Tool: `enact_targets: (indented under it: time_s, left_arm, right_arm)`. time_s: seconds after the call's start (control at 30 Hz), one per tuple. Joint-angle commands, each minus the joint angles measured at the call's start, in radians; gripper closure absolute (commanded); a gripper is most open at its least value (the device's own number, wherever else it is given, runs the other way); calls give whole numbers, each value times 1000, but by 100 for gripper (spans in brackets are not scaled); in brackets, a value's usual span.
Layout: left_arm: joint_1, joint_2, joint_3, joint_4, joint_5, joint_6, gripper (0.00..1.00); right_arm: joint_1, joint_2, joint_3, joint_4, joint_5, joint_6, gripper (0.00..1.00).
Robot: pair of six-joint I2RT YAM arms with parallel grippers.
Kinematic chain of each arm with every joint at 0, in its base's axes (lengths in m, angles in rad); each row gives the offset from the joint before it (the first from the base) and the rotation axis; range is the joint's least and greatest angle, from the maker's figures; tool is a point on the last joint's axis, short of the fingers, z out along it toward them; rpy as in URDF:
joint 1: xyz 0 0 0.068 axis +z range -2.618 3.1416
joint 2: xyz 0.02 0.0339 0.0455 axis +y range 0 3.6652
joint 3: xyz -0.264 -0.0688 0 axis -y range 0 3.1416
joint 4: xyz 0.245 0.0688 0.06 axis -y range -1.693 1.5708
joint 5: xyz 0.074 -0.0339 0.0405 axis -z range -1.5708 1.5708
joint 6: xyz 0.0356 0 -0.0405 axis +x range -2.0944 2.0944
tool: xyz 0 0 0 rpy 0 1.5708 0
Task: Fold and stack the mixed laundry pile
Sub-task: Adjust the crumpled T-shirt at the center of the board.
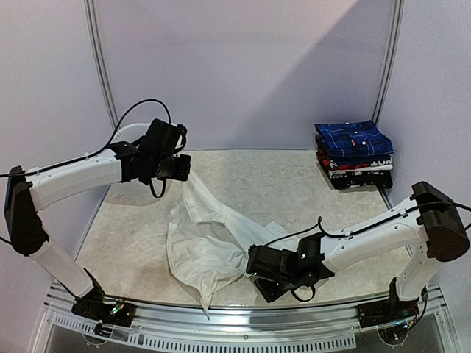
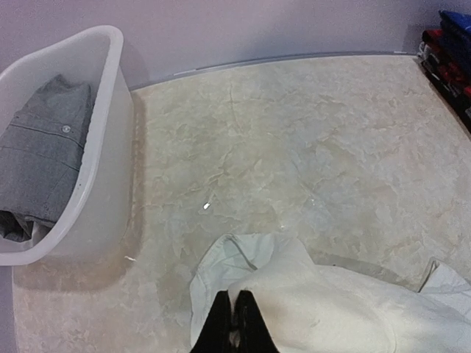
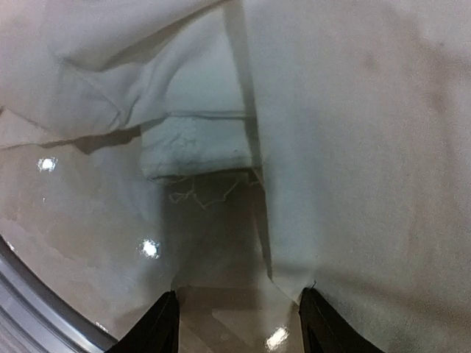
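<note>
A plain white shirt (image 1: 206, 243) hangs from my left gripper (image 1: 184, 170) and trails down across the table to its front edge. In the left wrist view the left gripper (image 2: 237, 318) is shut on a fold of the white shirt (image 2: 331, 309), near its collar. Low at the shirt's front right edge, my right gripper (image 1: 250, 271) stands open. In the right wrist view its fingers (image 3: 160, 327) straddle bare table, and a corner of the white shirt (image 3: 353, 147) lies just inside the right finger. A grey garment (image 2: 40, 158) lies in the basket. A dark blue plaid shirt (image 1: 353, 137) tops a folded stack.
The white plastic basket (image 2: 110, 51) stands at the table's far left, mostly hidden behind the left arm in the top view. The folded stack (image 1: 357, 165) sits at the back right corner. The table's metal front rail (image 3: 29, 316) runs close beside the right gripper.
</note>
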Motion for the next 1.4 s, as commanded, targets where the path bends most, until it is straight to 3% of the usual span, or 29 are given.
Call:
enact_targets:
  time_s: [0.0,0.37,0.53,0.77,1.13,1.23,1.37]
  left_arm:
    - [21,17,8,10,5,12,100]
    - [22,31,-4,19,14,9,100]
    - [22,37,-3,19,22,8,100]
    - [21,-18,2,-11,8,8,100]
    - [-24,-281,-4,-167,-31,25,100]
    - [-38,-322,6,-203,-30,26,100]
    - [-51,-271,20,-197,-4,31,100]
  right_arm:
    - [15,72,22,-69,101,62,45]
    - [15,153,75,-183,336,124,67]
    - [14,158,87,-200,345,130,100]
    - [15,-3,87,-305,308,91,100]
    - [-20,-408,233,-452,-85,-153,100]
    - [-115,-517,203,-439,-126,-188,100]
    - [-396,-613,25,-310,-222,-180,100]
